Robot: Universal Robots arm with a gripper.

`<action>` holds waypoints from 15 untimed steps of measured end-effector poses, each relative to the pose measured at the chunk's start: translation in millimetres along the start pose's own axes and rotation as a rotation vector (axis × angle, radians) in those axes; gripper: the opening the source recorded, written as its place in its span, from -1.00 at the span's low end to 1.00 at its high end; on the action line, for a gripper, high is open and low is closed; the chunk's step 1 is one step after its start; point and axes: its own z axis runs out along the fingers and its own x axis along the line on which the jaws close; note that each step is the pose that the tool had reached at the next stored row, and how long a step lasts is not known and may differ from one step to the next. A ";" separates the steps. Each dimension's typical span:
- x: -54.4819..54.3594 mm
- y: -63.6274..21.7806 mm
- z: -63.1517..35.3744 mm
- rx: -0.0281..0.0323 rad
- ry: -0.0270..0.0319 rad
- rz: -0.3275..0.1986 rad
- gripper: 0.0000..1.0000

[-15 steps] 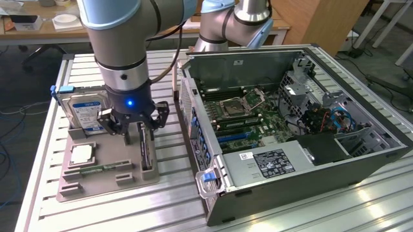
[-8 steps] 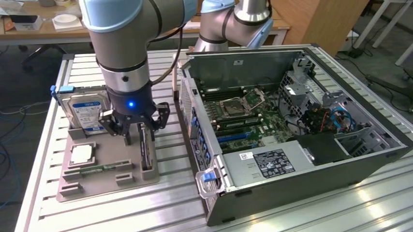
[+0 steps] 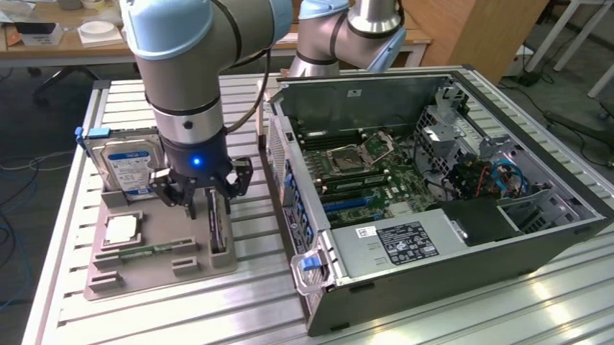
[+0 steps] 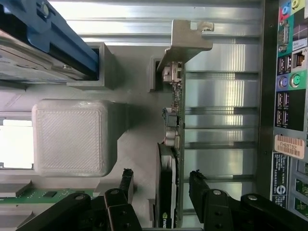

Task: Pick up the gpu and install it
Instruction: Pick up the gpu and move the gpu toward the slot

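Tool (image 4: 161, 178), jaws apart, astride gpu (image 4: 173, 91)

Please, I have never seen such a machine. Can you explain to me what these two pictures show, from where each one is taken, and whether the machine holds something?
The machine is a robot arm ending in a gripper, a two-fingered claw. One picture comes from a camera standing off the arm; the other from a camera on its wrist, looking past the fingers. On the slatted metal table sit a grey holder and an open computer case. The holder carries a hard drive, a memory stick and the gpu, standing on edge. The gripper is open, with one finger on either side of the gpu. Nothing is held.
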 end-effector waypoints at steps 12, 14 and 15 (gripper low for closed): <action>0.0 0.0 1.9 -0.0001 0.0001 0.000 0.15; -0.4 0.1 2.0 -0.0001 0.0000 0.000 0.01; -0.5 0.1 2.0 -0.0001 0.0000 0.000 -0.01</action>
